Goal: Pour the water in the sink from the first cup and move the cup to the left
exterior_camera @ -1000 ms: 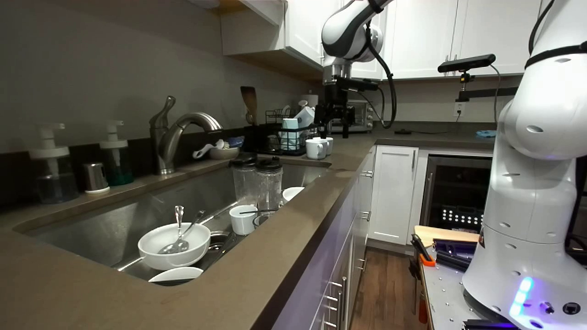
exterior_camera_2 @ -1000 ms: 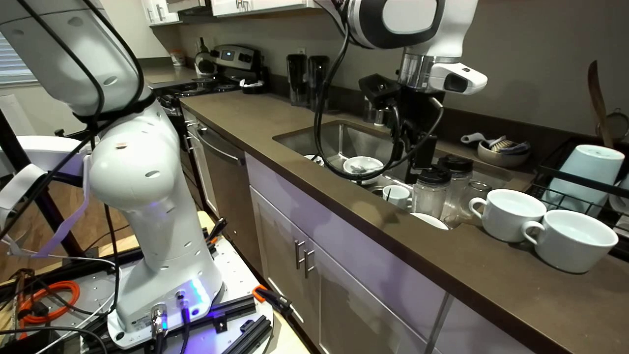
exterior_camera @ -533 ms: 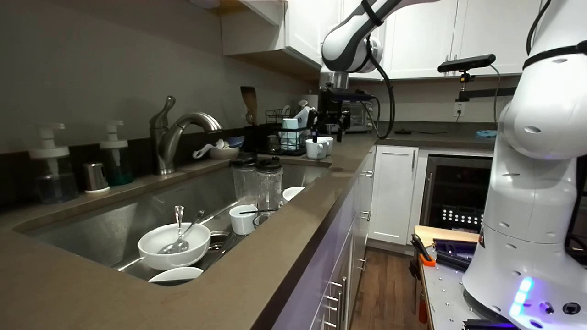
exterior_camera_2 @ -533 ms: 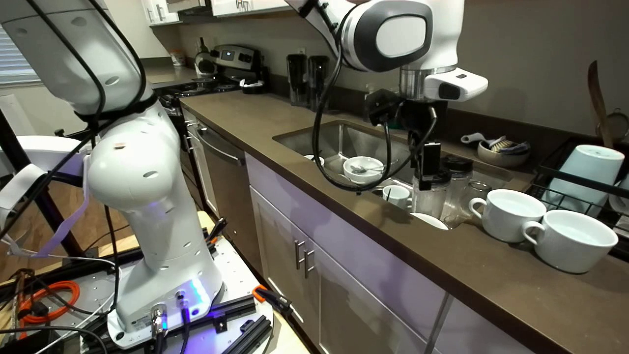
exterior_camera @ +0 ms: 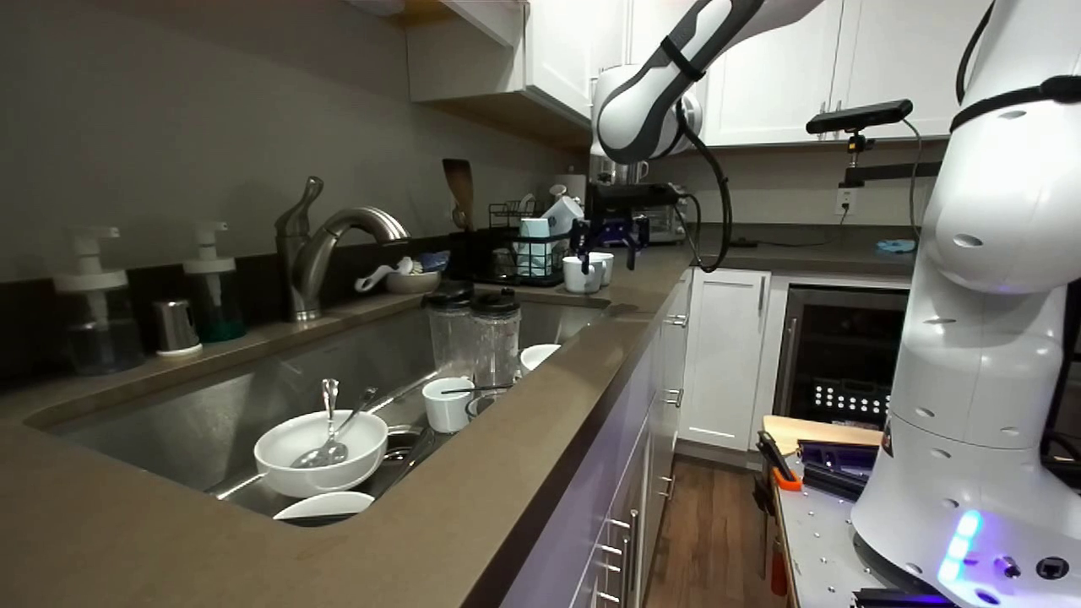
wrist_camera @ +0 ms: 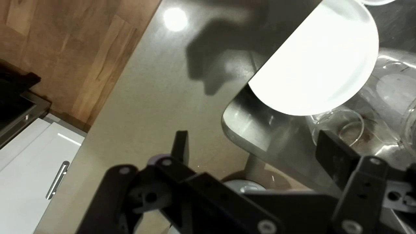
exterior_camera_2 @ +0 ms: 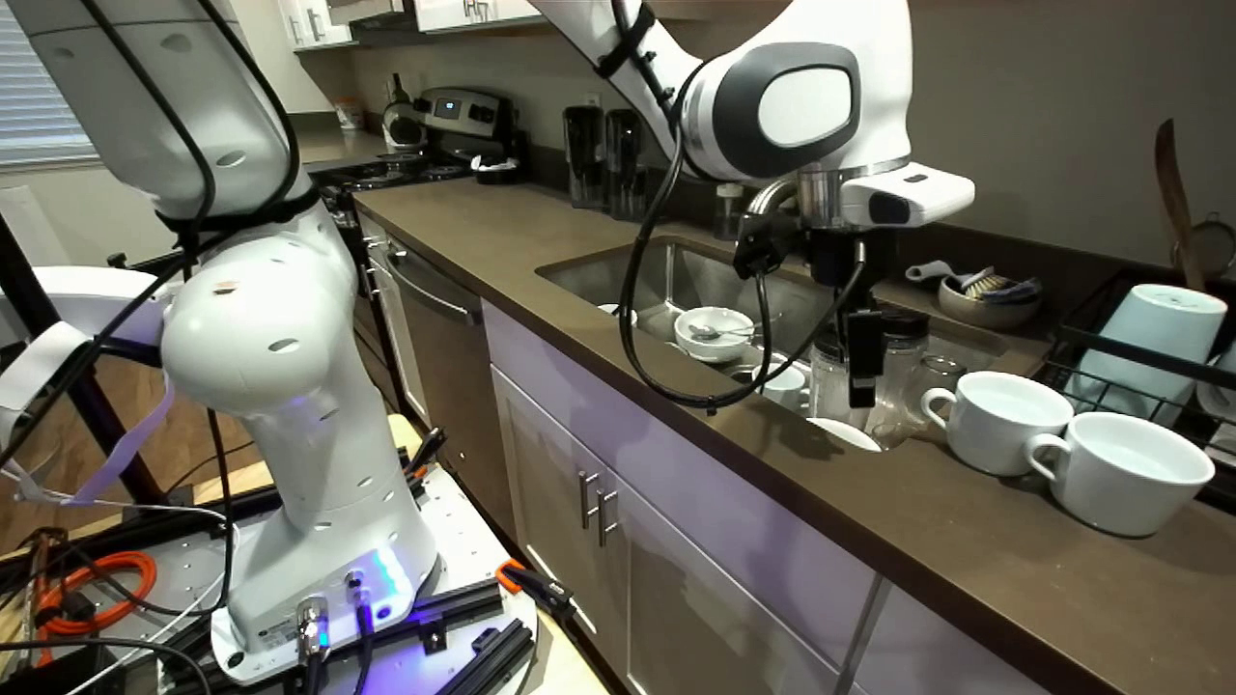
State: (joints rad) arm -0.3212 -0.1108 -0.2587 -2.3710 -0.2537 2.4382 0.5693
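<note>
Two alike plain white cups with handles stand upright on the counter beside the sink [exterior_camera_2: 666, 280]: a nearer cup [exterior_camera_2: 1009, 425] and a farther cup [exterior_camera_2: 1125, 483]. They also show in an exterior view [exterior_camera: 580, 277]. The frames do not tell which is the first cup; any water is not clear. My gripper [exterior_camera: 606, 241] is open and empty, pointing down above the sink corner, left of the cups and apart from them in an exterior view [exterior_camera_2: 862, 362]. In the wrist view my gripper [wrist_camera: 252, 136] spreads its fingers; a cup's pale edge [wrist_camera: 242, 186] shows, mostly hidden behind the jaws.
The sink holds a white bowl with utensils [exterior_camera: 321, 460], another white cup [exterior_camera: 446, 405], clear lidded jars [exterior_camera: 497, 338] and a white plate [wrist_camera: 315, 61]. A chrome faucet [exterior_camera: 338, 232] rises behind. A black dish rack [exterior_camera_2: 1130, 367] stands beside the cups.
The arm has come down, and the gripper has turned and moved lower, slightly toward the cups. The cups and the sink's contents have not moved.
</note>
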